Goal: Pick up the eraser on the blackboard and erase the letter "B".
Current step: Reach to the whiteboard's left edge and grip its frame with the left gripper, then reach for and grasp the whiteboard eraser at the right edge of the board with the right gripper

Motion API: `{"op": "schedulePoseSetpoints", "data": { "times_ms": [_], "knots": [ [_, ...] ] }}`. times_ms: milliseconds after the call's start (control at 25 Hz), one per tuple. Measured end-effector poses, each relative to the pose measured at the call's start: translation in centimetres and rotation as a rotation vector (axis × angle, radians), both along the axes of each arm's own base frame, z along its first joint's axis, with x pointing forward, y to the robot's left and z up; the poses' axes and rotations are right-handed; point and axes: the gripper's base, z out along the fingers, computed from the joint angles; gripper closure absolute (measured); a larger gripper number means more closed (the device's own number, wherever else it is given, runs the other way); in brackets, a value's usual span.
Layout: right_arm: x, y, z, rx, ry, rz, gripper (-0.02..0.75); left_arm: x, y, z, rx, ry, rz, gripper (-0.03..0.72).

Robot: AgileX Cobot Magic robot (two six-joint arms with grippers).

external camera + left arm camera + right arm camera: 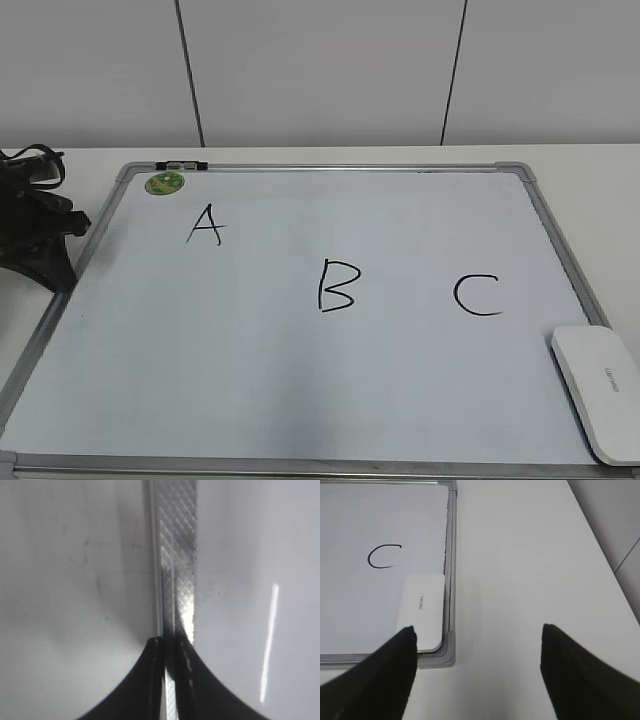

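Note:
The blackboard point(300, 390) is a white dry-erase board with a silver frame, lying flat. The black letter "B" point(337, 286) is at its middle, between "A" point(204, 225) and "C" point(477, 295). The white eraser point(600, 390) lies on the board's near right corner; it also shows in the right wrist view point(422, 612). My right gripper point(478, 629) is open and empty above bare table, just right of that corner, with its left finger near the eraser's end. My left gripper point(172, 642) is shut and empty over the board's left frame point(175, 555).
A round green magnet point(165, 183) sits at the board's far left corner, next to a small black and silver clip point(180, 164) on the top frame. The left arm point(40, 240) rests by the left edge. White table point(530, 555) lies right of the board. A white wall stands behind.

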Motion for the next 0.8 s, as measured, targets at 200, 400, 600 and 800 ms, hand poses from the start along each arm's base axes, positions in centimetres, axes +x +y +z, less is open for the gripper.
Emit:
{"op": "schedulePoseSetpoints", "data": {
  "times_ms": [200, 400, 600, 800],
  "knots": [
    [0.0, 0.2, 0.0, 0.015, 0.0, 0.011, 0.147, 0.0, 0.0, 0.0, -0.005, 0.002, 0.005, 0.674],
    [0.6, 0.3, 1.7, 0.03, 0.017, 0.02, 0.147, 0.0, 0.1, 0.0, -0.008, 0.002, 0.011, 0.675],
    [4.0, 0.3, 4.5, 0.033, 0.151, 0.019, 0.147, 0.0, 0.1, 0.0, -0.01, 0.004, 0.012, 0.675],
    [8.4, 0.1, 5.3, 0.025, 0.294, 0.013, 0.147, 0.0, 0.1, 0.0, -0.012, 0.003, 0.013, 0.675]
  ]
}}
